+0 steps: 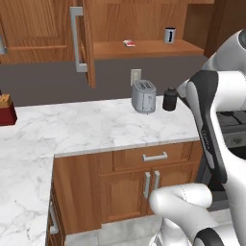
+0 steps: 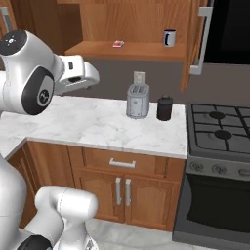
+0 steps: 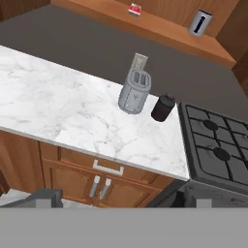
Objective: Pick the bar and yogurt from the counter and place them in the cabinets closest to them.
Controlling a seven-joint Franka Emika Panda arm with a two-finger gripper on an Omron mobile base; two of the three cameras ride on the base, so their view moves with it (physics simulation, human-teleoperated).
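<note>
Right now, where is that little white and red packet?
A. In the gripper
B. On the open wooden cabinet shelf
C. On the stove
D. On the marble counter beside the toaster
B: the bar lies flat on the cabinet shelf, left of a mug, high above the toaster.

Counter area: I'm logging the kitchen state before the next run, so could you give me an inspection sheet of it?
Surface: white marble counter, mostly bare.
Job's things: bar on the open cabinet shelf; yogurt not made out.
Clutter: toaster and dark jar side by side near the wall; mug on the shelf; dark red block at the counter's left end.
Grippers: gripper open, holding nothing, up off the counter.
Cables: nothing seen.
Surroundings: stove to the right; wall outlet behind the toaster; cabinet door open.
</note>
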